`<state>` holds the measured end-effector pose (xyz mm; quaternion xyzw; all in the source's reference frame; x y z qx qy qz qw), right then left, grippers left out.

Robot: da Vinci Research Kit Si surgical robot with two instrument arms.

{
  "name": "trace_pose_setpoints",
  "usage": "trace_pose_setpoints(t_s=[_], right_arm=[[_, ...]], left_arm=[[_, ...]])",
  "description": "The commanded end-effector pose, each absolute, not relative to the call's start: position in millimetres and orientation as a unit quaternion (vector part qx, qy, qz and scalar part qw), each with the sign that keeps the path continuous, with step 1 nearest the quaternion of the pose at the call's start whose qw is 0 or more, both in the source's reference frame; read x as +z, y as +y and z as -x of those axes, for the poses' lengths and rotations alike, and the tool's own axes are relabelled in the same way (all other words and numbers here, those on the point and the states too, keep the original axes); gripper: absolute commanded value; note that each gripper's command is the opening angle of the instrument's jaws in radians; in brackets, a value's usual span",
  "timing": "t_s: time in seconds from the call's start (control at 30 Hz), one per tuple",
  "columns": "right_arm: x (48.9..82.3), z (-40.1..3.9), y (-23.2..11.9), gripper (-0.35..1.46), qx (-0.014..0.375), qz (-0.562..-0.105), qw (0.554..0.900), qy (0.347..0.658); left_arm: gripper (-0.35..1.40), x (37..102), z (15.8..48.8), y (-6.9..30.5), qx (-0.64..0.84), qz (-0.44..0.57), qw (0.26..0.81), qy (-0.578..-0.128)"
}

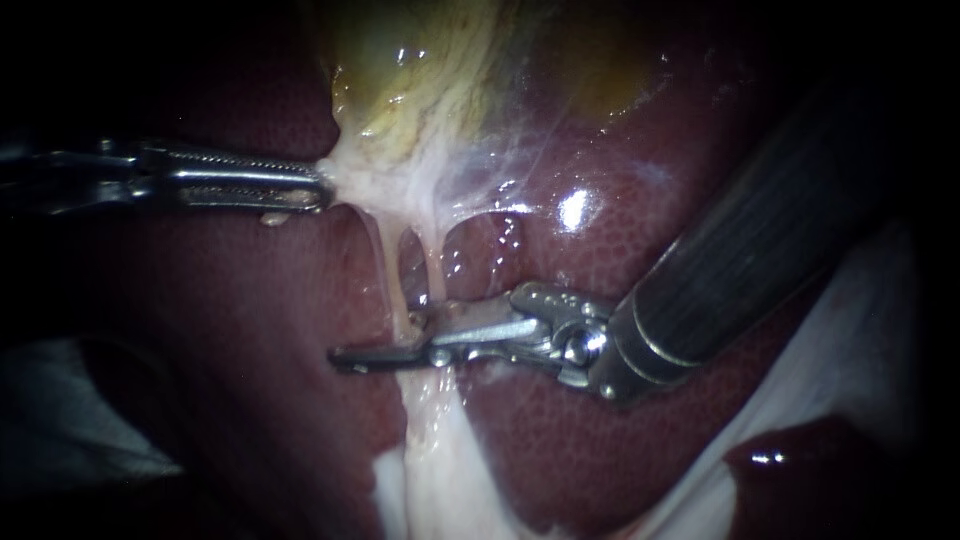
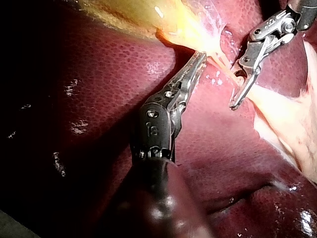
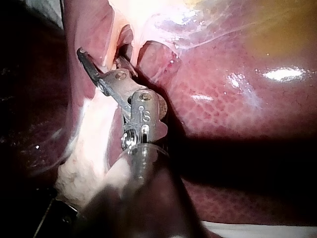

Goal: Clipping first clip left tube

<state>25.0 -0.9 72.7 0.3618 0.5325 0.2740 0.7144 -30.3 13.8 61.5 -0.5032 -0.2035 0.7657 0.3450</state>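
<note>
The right instrument (image 1: 375,340) has its jaws spread, with a gap showing between them in the right wrist view. They point toward the endoscope view's left and lie crosswise to the left tube (image 1: 393,275), which sits in that gap near its lower end. I cannot tell whether both jaws touch it.

The left tube is a thin pale strand. Its long axis runs up and down in the endoscope view, leaning slightly right as it descends from the gallbladder's pale lower end to a broad pale band of tissue (image 1: 440,460). The right tube (image 1: 433,265) runs just beside it and passes behind the upper jaw.

The left instrument (image 1: 322,187) lies level, its toothed jaws pressed together on the edge of the gallbladder (image 1: 420,80), where the yellow wall turns pale.

Dark red, glistening liver (image 1: 620,440) lies beneath both tubes. A white sheet (image 1: 860,330) shows past the right shaft, and beyond that all is dark.
</note>
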Motion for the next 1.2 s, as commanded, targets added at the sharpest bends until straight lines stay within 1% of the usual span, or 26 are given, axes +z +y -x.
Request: trace_pose_setpoints(t_s=[0.03, 0.1, 0.13, 0.2, 0.23, 0.33, 0.53, 0.73, 1.0, 1.2], right_arm=[[72.6, -25.1, -0.9, 0.11, 0.274, -0.362, 0.714, 0.533], [72.6, -25.1, -0.9, 0.2, 0.274, -0.362, 0.714, 0.533], [72.7, -25.2, -0.8, 0.3, 0.274, -0.363, 0.714, 0.533], [72.7, -25.5, -0.7, 0.41, 0.276, -0.36, 0.714, 0.534], [72.8, -25.6, -0.7, 0.45, 0.28, -0.356, 0.714, 0.535], [72.8, -25.9, -0.6, 0.49, 0.284, -0.352, 0.709, 0.542], [72.5, -25.2, -0.3, 0.5, 0.286, -0.355, 0.706, 0.542], [71.2, -23.5, 0.8, 0.5, 0.278, -0.363, 0.704, 0.544], [69.7, -21.0, 2.0, 0.5, 0.26, -0.381, 0.699, 0.546], [69.5, -20.0, 1.9, 0.5, 0.239, -0.396, 0.697, 0.548]], left_arm=[[-0.35, 61.5, 30.3, 13.8, 0.766, 0.503, 0.345, -0.204], [-0.35, 61.5, 30.3, 13.8, 0.766, 0.503, 0.345, -0.204], [-0.35, 61.5, 30.3, 13.8, 0.766, 0.503, 0.345, -0.204], [-0.35, 61.5, 30.3, 13.8, 0.766, 0.503, 0.345, -0.204], [-0.35, 61.5, 30.3, 13.8, 0.766, 0.503, 0.345, -0.204], [-0.35, 61.5, 30.3, 13.8, 0.766, 0.503, 0.345, -0.204], [-0.35, 61.5, 30.2, 13.8, 0.766, 0.503, 0.345, -0.204], [-0.35, 61.5, 30.1, 13.8, 0.766, 0.503, 0.344, -0.204], [-0.35, 61.5, 30.1, 13.8, 0.766, 0.503, 0.344, -0.204], [-0.35, 61.5, 30.0, 13.8, 0.766, 0.504, 0.344, -0.204]])
